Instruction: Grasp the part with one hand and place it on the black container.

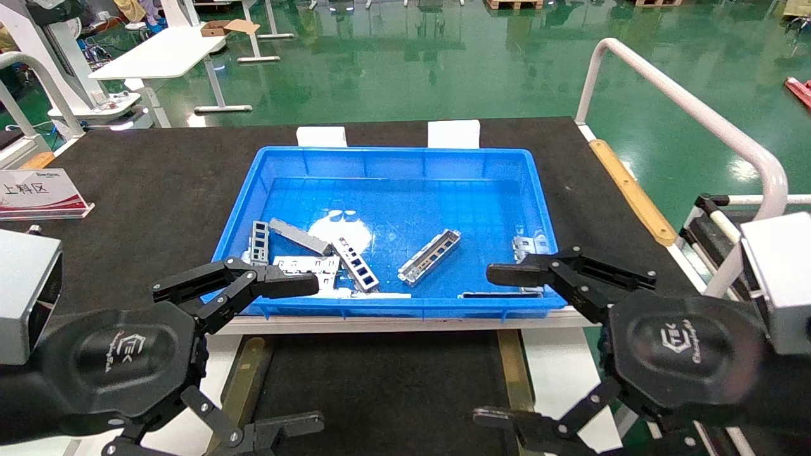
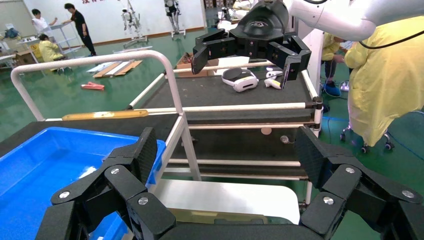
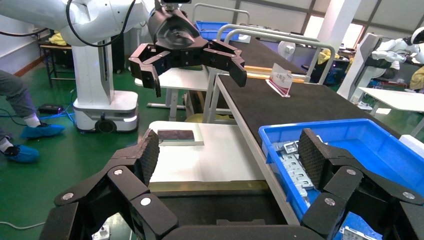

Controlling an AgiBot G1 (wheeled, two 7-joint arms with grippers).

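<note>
Left pincer (image 1: 288,358): fingers apart, nearest us, holding nothing.
Right pincer (image 1: 497,345): likewise apart.
Part (image 1: 429,255): lies clear in bin (image 1: 405,155); we grip across its narrow width.

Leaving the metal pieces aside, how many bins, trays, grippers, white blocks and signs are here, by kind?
Blue bin: 1
Black tray: 1
Left gripper and right gripper, both open: 2
White blocks: 2
Sign: 1
Total: 7
</note>
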